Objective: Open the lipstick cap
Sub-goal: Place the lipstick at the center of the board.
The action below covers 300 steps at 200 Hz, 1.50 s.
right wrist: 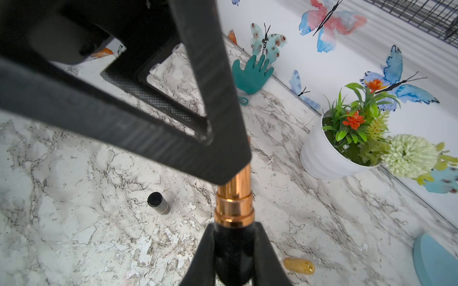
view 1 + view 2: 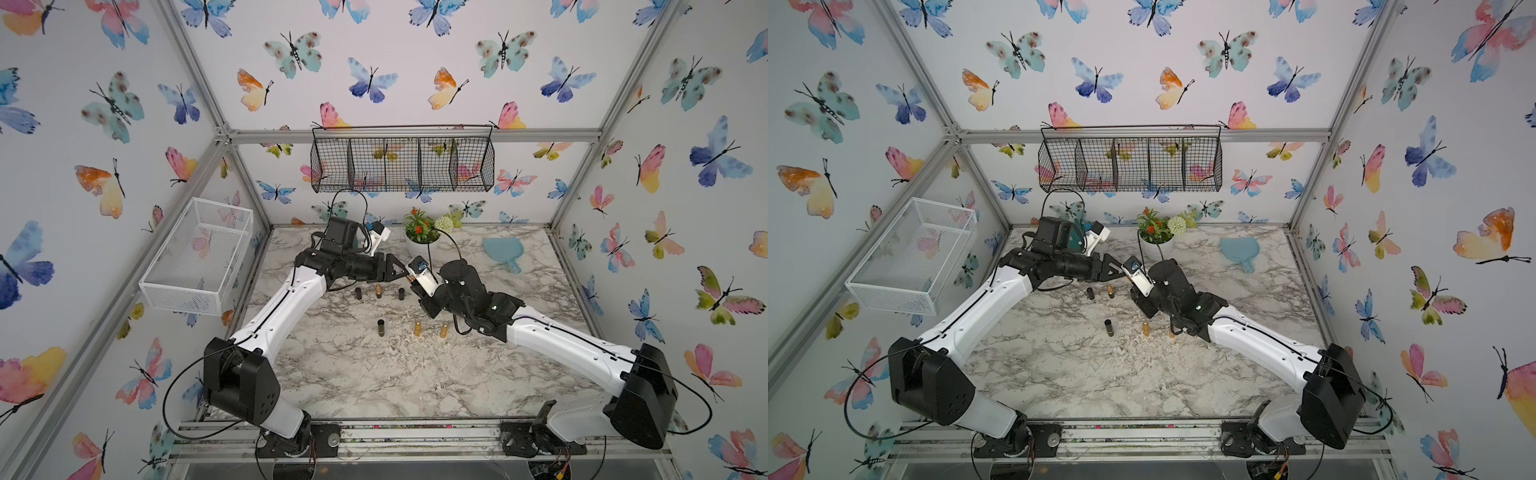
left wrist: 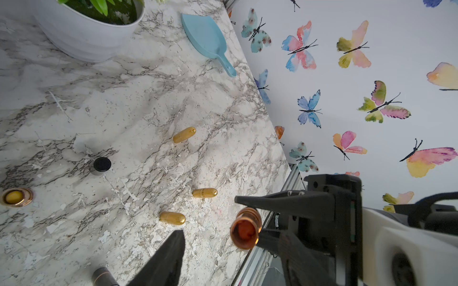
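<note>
the lipstick [image 1: 234,198] is up off the table [image 2: 374,374], held in the air over its rear middle, just in front of the white plant pot [image 1: 319,153] and above a loose row of small tubes. the right gripper [image 1: 234,236] has its jaws closed narrow on the lipstick's black base, one on each side, with the copper-coloured tube sticking out beyond them. in the left wrist view the tube's open end [image 3: 245,230] faces the camera and shows orange-red inside. the left gripper [image 2: 402,273] reaches in from the opposite side and meets the right one tip to tip in both top views. its jaws stand partly apart and grip nothing: one black finger [image 3: 171,255] is clear of the tube with table showing between them. in the right wrist view a finger [image 1: 173,148] crosses in front of the tube's far end; whether it touches the copper i cannot tell. on the table below stand a dark tube [image 2: 358,293], a gold tube [image 2: 378,291] and a second dark tube [image 2: 401,293] in a row. nearer the arms' bases are a third dark tube [image 2: 380,327] and two gold capsules, one [image 2: 417,328] beside the other [image 2: 444,331]. a pale blue scoop [image 2: 503,249] lies on the right arm's side of the pot, a teal hand-shaped thing [image 1: 251,74] sits by the back wall, a white wire basket [image 2: 199,253] hangs on the left wall and a black wire basket [image 2: 403,164] on the back wall.
</note>
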### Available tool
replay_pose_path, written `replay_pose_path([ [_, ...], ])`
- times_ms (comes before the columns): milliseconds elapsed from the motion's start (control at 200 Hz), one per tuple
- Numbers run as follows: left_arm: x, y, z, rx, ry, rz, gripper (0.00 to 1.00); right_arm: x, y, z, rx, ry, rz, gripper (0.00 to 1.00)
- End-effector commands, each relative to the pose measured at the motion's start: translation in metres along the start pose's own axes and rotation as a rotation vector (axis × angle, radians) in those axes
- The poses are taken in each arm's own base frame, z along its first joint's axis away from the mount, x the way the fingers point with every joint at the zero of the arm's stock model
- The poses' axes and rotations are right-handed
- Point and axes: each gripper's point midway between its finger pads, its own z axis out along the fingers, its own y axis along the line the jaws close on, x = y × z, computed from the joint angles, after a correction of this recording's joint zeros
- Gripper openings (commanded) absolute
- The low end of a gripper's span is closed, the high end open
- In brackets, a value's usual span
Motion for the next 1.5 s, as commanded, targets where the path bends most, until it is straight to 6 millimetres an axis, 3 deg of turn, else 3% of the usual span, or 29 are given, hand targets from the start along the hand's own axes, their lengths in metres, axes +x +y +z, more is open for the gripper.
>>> replay_pose_path([
  [0, 0.001, -0.004, 0.0, 0.028, 0.017, 0.013, 0.61, -0.015, 0.001, 0.001, -0.018, -0.038, -0.001, 0.02],
  [380, 0.003, -0.007, 0.01, 0.081, 0.055, 0.008, 0.46, -0.01, 0.0, 0.003, -0.007, -0.022, -0.009, 0.02],
  [821, 0.004, -0.01, 0.014, 0.109, 0.073, 0.012, 0.41, -0.003, 0.006, 0.011, -0.036, 0.01, -0.022, 0.02],
  [976, 0.006, -0.012, 0.016, 0.121, 0.083, 0.015, 0.35, -0.003, 0.002, 0.011, -0.017, 0.01, -0.018, 0.02],
  [1181, 0.008, -0.013, 0.016, 0.128, 0.086, 0.019, 0.36, -0.003, 0.0, 0.009, -0.002, 0.004, -0.018, 0.02],
  [1497, 0.008, -0.013, 0.017, 0.128, 0.087, 0.022, 0.18, 0.0, 0.002, 0.011, -0.011, 0.015, -0.025, 0.02],
])
